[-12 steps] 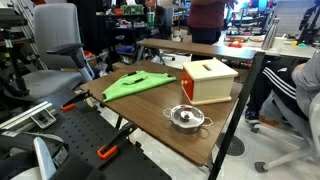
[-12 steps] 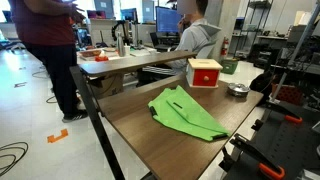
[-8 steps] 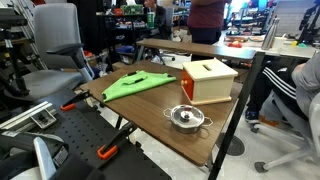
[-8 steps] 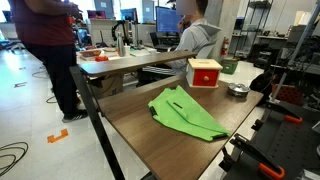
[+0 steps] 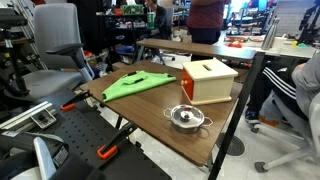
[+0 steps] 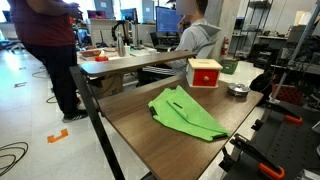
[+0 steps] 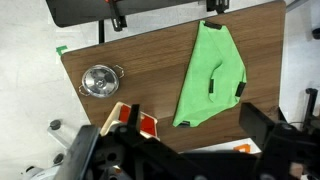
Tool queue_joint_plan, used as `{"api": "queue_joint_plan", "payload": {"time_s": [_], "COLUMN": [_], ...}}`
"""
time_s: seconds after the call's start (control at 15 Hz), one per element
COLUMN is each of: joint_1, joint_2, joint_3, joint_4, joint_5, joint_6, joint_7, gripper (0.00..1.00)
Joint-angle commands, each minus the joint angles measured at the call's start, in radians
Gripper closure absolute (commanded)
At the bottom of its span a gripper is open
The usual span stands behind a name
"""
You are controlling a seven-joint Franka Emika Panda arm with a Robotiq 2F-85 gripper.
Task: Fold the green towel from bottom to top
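Note:
The green towel (image 5: pixel 140 83) lies crumpled, in a rough triangle, on the brown table (image 5: pixel 150 112). It shows in both exterior views (image 6: pixel 187 113) and in the wrist view (image 7: pixel 212 75), with small black tags on it. My gripper (image 7: pixel 176 140) shows only in the wrist view, as dark blurred fingers at the bottom edge, wide apart and empty. It hangs high above the table's far side, well clear of the towel. The arm does not show in either exterior view.
A wooden box with a red side (image 5: pixel 208 80) (image 6: pixel 204 72) and a small metal pot (image 5: pixel 186 118) (image 6: pixel 237 90) stand on the table beside the towel. A black stand with orange clamps (image 6: pixel 270 150) borders the table. A person (image 6: pixel 45 50) stands nearby.

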Motion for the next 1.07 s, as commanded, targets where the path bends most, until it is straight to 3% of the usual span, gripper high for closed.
{"api": "queue_joint_plan", "payload": {"time_s": [0.0,0.2,0.4,1.0], "joint_1": [-0.004,-0.004,-0.009,0.050], "joint_2": [0.000,0.000,0.048,0.335], "joint_3": [0.004,0.004,0.057,0.117], "joint_4": [0.002,0.002,-0.006,0.035], "joint_5": [0.002,0.002,-0.095,-0.356], "joint_6": [-0.003,-0.003,-0.004,0.045], "joint_7": [-0.002,-0.002,0.015,-0.130], "gripper": [0.00,0.00,0.00,0.00]}}
